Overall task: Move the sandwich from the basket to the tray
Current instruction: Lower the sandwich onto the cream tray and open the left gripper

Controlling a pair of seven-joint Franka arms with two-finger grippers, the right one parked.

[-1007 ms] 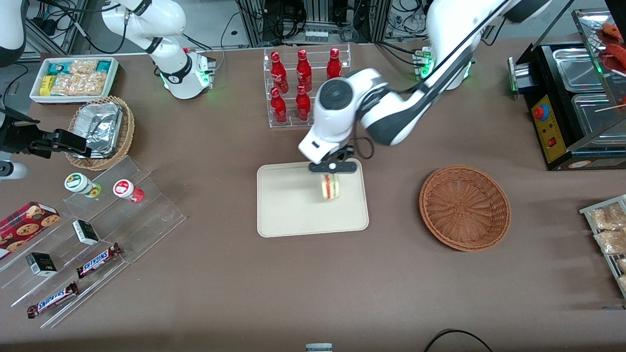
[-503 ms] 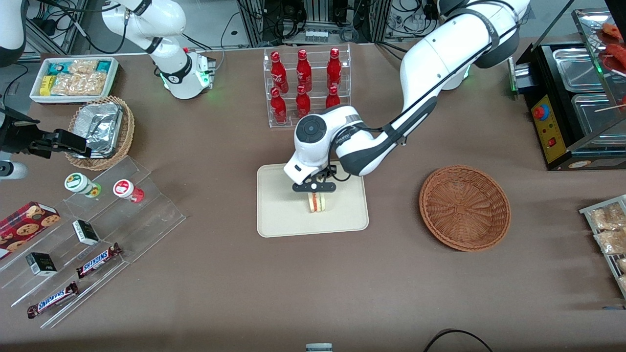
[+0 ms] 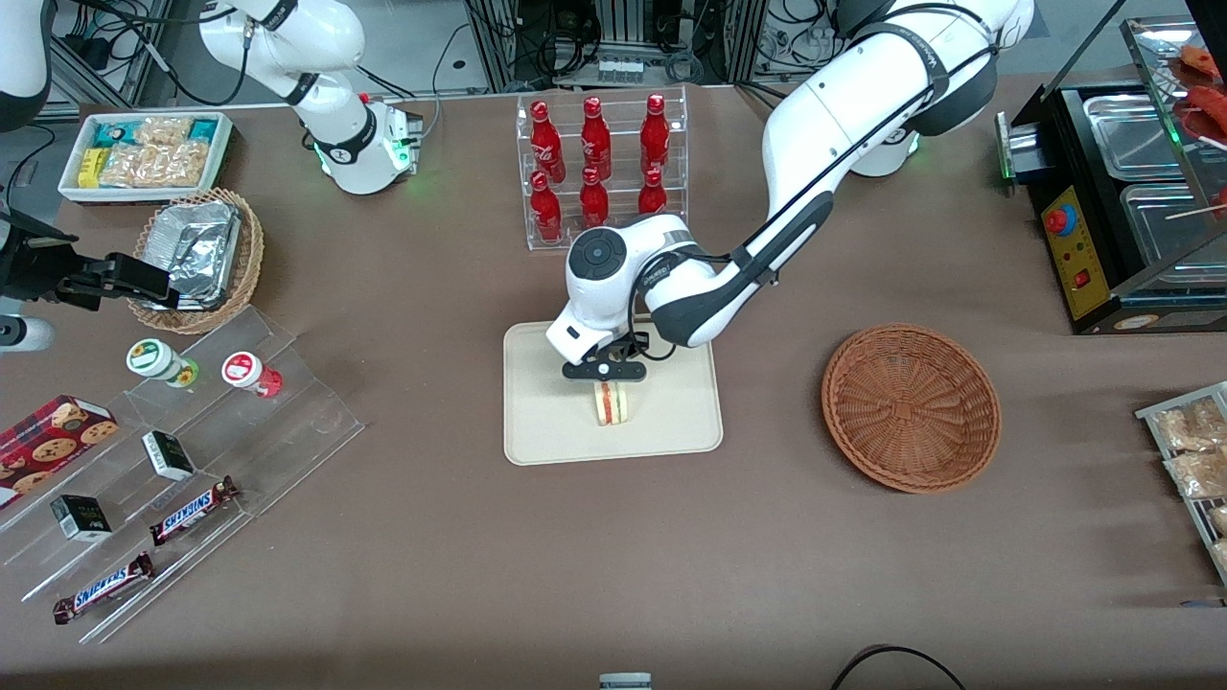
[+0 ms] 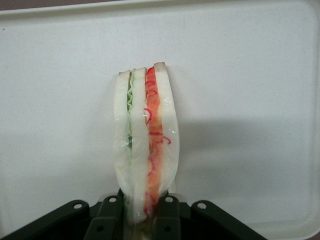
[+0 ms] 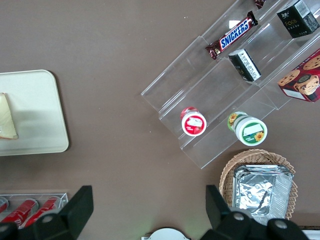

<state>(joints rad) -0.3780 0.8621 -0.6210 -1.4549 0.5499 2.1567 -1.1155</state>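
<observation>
My left gripper [image 3: 606,376] is shut on the sandwich [image 3: 613,404], a pale bread wedge with red and green filling, and holds it low over the middle of the cream tray [image 3: 546,422]. In the left wrist view the sandwich [image 4: 145,135] stands on edge between the black fingers [image 4: 107,215], close over the tray [image 4: 250,75]; I cannot tell whether it touches. The sandwich's tip [image 5: 7,120] also shows over the tray [image 5: 40,110] in the right wrist view. The reddish-brown wicker basket [image 3: 911,407] sits empty, toward the working arm's end of the table.
A clear rack of red bottles [image 3: 594,168] stands farther from the front camera than the tray. A tan wicker basket with a foil container [image 3: 196,254], a white snack bin [image 3: 144,153] and a clear stepped shelf of snacks [image 3: 173,450] lie toward the parked arm's end.
My left gripper has carried the sandwich from the tray's half nearest the basket toward its middle and lowered it closer to the tray.
</observation>
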